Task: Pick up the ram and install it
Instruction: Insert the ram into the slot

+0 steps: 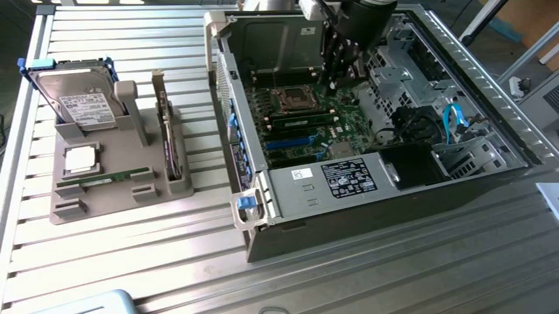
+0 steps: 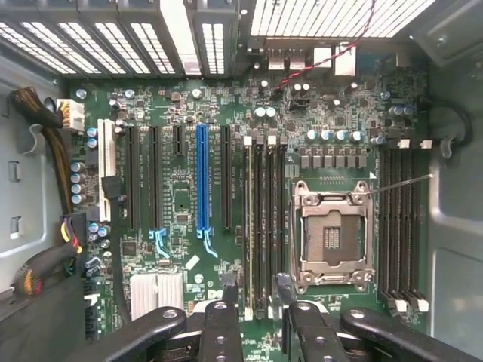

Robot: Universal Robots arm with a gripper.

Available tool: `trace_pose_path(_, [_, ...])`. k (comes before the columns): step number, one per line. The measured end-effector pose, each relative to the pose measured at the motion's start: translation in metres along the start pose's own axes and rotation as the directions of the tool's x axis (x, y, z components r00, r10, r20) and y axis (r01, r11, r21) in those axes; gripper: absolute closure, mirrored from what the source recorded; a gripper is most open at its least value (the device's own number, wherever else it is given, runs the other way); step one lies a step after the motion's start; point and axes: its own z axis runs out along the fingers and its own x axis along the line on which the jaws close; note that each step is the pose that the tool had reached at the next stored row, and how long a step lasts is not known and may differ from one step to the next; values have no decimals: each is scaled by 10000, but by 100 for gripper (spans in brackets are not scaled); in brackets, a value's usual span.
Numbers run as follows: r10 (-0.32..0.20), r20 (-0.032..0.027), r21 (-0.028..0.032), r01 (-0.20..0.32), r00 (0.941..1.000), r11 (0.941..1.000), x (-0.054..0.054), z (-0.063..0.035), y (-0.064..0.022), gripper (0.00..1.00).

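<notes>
Claw (image 1: 341,77) (image 2: 254,290): partly open, pinching nothing. You find it hanging inside the open computer case (image 1: 393,203), over the motherboard (image 2: 181,188).
Fingers (image 2: 223,332): one on either side of the line of a memory slot, where a seated green stick (image 2: 249,219) (image 1: 306,122) stands upright, near the open processor socket (image 2: 328,234).
Ram (image 1: 118,176): well apart from the claw. You see it lying in the grey holder (image 1: 122,199) on the worktop (image 1: 175,261), at the exterior view's left.
Same holder: hard drive (image 1: 78,101), square processor chip (image 1: 80,159), bracketed card (image 1: 166,137).
</notes>
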Motion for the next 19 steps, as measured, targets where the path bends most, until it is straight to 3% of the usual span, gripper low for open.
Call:
trace_pose_path(8, [0, -1, 0, 0, 10000, 10000, -9, -200, 3, 69])
trace_pose_path(19, [0, 1, 0, 0, 10000, 10000, -16, -381, 5, 69])
